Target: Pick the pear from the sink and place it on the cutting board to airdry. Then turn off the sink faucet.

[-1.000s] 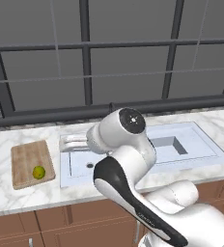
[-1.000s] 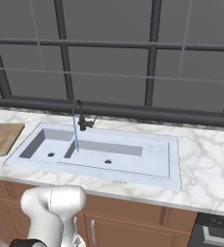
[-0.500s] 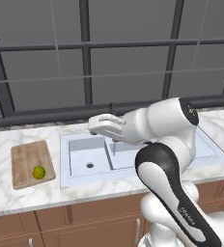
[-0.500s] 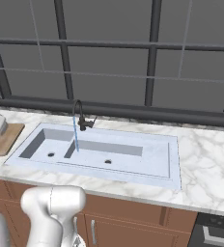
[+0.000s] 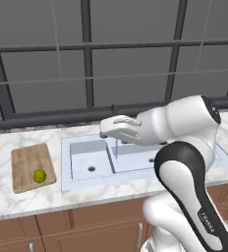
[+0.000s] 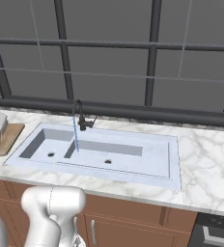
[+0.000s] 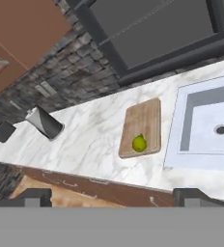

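**Pear on the board, water running**

Pear (image 5: 39, 175) lying on the cutting board (image 5: 30, 165), toward its front edge, small against the wood; in the hand view again, pear (image 7: 139, 143) near one short end of the board (image 7: 145, 124). Board flat on the marble surface (image 5: 22, 203), just left of the sink (image 5: 86, 177) and apart from it by a narrow strip of marble. Sink pale, two basins side by side, a dark drain hole in each. Faucet (image 6: 78, 115) dark, standing at the back rim between the basins, arched spout out over the divider, small lever to its side. Thin blue stream of water (image 6: 77, 140) falling straight from the spout down to the basin.

Hand (image 5: 117, 129) held above the back of the sink, over the middle divider and the left end of the right basin, pointing left toward the board, well apart from the pear. Fingertips (image 7: 36, 197) spread wide at the lower corners of the hand view, gripping nothing.

Grey cylindrical container (image 7: 45, 122) on the surface beyond the board, near a brick wall. Dark-framed window (image 6: 109, 67) behind the sink. Brown cabinet fronts (image 5: 86, 231) below the surface.
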Motion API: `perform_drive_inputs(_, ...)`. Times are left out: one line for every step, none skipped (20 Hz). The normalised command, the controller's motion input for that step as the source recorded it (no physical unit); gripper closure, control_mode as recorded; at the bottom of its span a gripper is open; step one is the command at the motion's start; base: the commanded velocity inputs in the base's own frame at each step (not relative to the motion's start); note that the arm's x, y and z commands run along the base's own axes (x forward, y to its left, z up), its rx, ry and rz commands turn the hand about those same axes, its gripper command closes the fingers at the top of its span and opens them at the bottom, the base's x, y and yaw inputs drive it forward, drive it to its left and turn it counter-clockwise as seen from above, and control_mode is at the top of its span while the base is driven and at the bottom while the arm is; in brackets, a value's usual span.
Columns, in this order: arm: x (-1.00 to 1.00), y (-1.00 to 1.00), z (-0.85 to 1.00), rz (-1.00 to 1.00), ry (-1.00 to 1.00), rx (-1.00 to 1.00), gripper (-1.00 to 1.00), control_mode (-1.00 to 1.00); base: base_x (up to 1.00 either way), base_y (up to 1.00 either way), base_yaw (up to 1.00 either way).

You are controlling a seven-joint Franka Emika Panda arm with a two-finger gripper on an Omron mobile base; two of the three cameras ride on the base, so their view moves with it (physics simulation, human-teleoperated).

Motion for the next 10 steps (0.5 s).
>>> perform_drive_inputs(-0.37, -0.38, 0.25, 0.0, 0.02, -0.04, -1.0, -1.0, 0.0, 0.0, 0.0)
perform_drive_inputs(-0.37, -0.36, 0.24, 0.0, 0.02, -0.05, -1.0, -1.0, 0.0, 0.0, 0.0)
perform_drive_inputs(-0.35, -0.38, 0.23, 0.0, 0.03, -0.05, -1.0, -1.0, 0.0, 0.0, 0.0)
perform_drive_inputs(-0.34, -0.38, 0.22, 0.0, 0.02, -0.04, -1.0, -1.0, 0.0, 0.0, 0.0)
perform_drive_inputs(-0.4, -0.58, 0.21, 0.0, 0.02, -0.03, -1.0, -1.0, 0.0, 0.0, 0.0)
perform_drive_inputs(-0.35, -0.51, 0.17, 0.01, 0.01, -0.03, -1.0, -1.0, 0.0, 0.0, 0.0)
perform_drive_inputs(-0.29, -0.48, 0.16, 0.01, 0.01, -0.03, -1.0, -1.0, 0.0, 0.0, 0.0)
perform_drive_inputs(-0.25, -0.44, 0.13, 0.01, 0.01, -0.04, -1.0, -1.0, 0.0, 0.0, 0.0)
perform_drive_inputs(-0.24, -0.4, 0.12, 0.01, 0.0, -0.06, -1.0, -1.0, 0.0, 0.0, 0.0)
perform_drive_inputs(-0.23, -0.39, 0.02, 0.02, 0.0, -0.11, -1.0, -1.0, 0.0, 0.0, 0.0)
